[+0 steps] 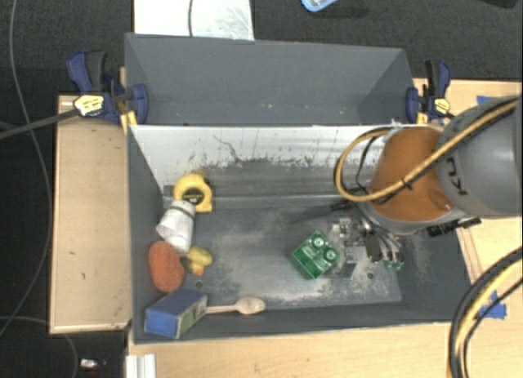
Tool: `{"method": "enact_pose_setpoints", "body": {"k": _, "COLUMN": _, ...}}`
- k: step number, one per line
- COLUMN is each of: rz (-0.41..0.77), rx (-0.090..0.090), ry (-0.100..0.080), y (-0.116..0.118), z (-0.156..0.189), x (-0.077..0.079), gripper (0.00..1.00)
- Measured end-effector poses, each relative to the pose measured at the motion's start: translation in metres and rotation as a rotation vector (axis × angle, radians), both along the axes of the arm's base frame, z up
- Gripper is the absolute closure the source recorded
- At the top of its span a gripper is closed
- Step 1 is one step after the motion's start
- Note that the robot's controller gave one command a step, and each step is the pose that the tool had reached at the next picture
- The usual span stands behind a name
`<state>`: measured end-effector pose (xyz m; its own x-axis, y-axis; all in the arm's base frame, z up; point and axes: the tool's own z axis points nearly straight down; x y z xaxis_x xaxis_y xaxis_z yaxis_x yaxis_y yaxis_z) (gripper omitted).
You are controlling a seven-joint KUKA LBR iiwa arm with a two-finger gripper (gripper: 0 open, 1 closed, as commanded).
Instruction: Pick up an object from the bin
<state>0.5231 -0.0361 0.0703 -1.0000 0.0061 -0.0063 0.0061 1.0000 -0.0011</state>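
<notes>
tool (360, 247) low beside small green studded block (314, 256), scuffed metal bin (245, 242) floor

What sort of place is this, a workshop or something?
Probably a robotics lab test bench: a cabled robot arm reaches into a grey metal bin of mismatched odds and ends, such as a small green thing and a blue box.
</notes>
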Motion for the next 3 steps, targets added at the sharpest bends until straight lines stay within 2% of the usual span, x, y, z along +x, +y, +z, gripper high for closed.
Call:
{"method": "enact_pose_setpoints", "body": {"k": 1, "rz": 0.003, "rx": 0.000, "ry": 0.000, "y": 0.000, "z": 0.000, "x": 0.000, "gripper": 1.00}}
{"method": "enact_pose_setpoints", "body": {"k": 2, "rz": 0.174, "rx": -0.001, "ry": 0.002, "y": 0.007, "z": 0.000, "x": -0.009, "gripper": 1.00}}
{"method": "enact_pose_setpoints", "body": {"k": 3, "rz": 0.119, "rx": 0.000, "ry": 0.002, "y": 0.012, "z": 0.105, "x": 0.000, "gripper": 0.00}}
